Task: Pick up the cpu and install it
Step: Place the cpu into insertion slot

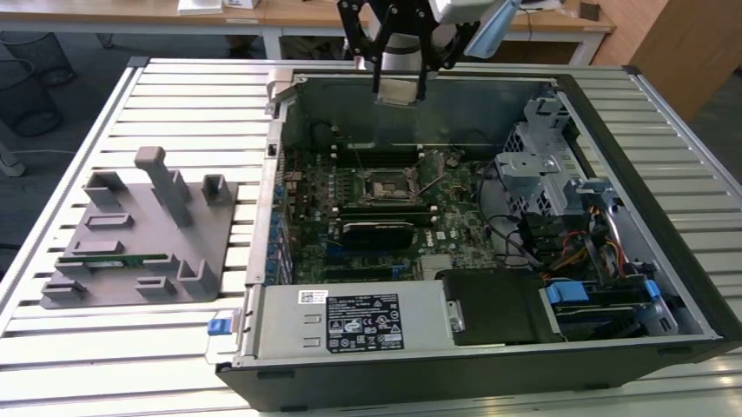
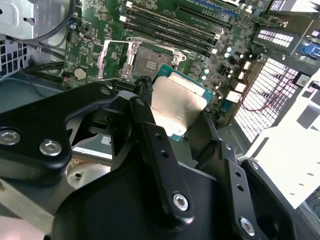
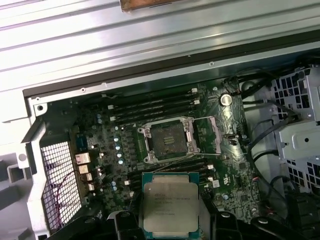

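Grey plastic makes up the tray (image 1: 116, 291) on the slatted metal desk (image 1: 186, 104), well off to the exterior view's left of the fingers (image 2: 145, 90). A thin green memory stick (image 1: 110, 258) lies in one of its slots, kept there out of the working path.

Further toward the exterior view's right, the open computer case (image 1: 269, 200) lies on its side, so that the motherboard (image 1: 347, 187) faces upward and can be reached from above. Its socket (image 3: 165, 140) sits below the fingers and apart from them. It is bare, and its metal load frame (image 3: 207, 135) is swung open to one side, evidently so the seat is free to take a chip.

The fingers are clamped on the cpu (image 2: 177, 102), one against each of two opposite edges. The silver top plate faces both wrist cameras. Gripping by the rim probably keeps the contact side untouched and leaves it free to meet the socket. In the exterior view the cpu (image 1: 398, 91) hangs in the air above the case, near its far wall, touching nothing but the fingers. The task looks part done: the chip is picked up but not seated.

At the exterior view's right of the fingers stands a metal drive cage (image 1: 539, 165) with bundled cables, well clear of the held chip.
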Available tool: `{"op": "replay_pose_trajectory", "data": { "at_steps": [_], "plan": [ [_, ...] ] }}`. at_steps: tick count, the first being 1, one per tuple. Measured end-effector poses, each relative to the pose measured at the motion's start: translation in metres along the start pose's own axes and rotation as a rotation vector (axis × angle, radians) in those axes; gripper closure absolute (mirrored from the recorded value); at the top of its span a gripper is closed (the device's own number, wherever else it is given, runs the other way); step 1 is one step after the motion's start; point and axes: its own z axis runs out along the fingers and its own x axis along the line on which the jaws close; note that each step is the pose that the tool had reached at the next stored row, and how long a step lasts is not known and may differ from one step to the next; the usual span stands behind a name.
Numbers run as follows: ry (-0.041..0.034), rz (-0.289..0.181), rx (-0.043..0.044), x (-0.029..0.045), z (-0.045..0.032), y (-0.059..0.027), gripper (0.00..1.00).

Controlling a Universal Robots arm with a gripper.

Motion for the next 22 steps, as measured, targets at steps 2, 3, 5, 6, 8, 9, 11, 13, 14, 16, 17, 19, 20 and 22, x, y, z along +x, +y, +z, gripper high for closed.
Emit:
{"op": "replay_pose_trajectory", "data": {
  "at_steps": [2,3,5,6,8,9,11,13,14,16,17,19,20,22],
  "plan": [
    [0.0002,0.009,0.0001,0.0001,0.0001,0.0,0.47],
    [0.0003,0.014,0.0001,0.0001,0.0001,-0.0001,0.47],
    [0.0003,0.022,-0.0001,0.0001,0.0002,0.0,0.47],
    [0.0003,0.026,-0.0001,0.0001,0.0002,0.0,0.47],
    [0.0004,0.034,-0.0002,0.0001,0.0003,0.0,0.47],
    [0.0005,0.038,-0.0003,0.0001,0.0003,0.0,0.47],
    [0.0005,0.047,-0.0004,0.0001,0.0003,0.0,0.47],
    [0.0006,0.055,-0.0006,0.0001,0.0003,0.0,0.47],
    [0.0006,0.06,-0.0007,0.0001,0.0004,0.0,0.47],
    [0.0007,0.071,-0.0008,0.0001,0.0004,0.0,0.47],
    [0.0008,0.077,-0.0009,0.0001,0.0005,0.0,0.47],
    [0.0009,0.087,-0.001,0.0001,0.0005,0.0,0.47],
    [0.0009,0.092,-0.0011,0.0001,0.0005,0.0,0.47],
    [0.001,0.101,-0.0013,0.0001,0.0006,0.0,0.47]
  ]
}}
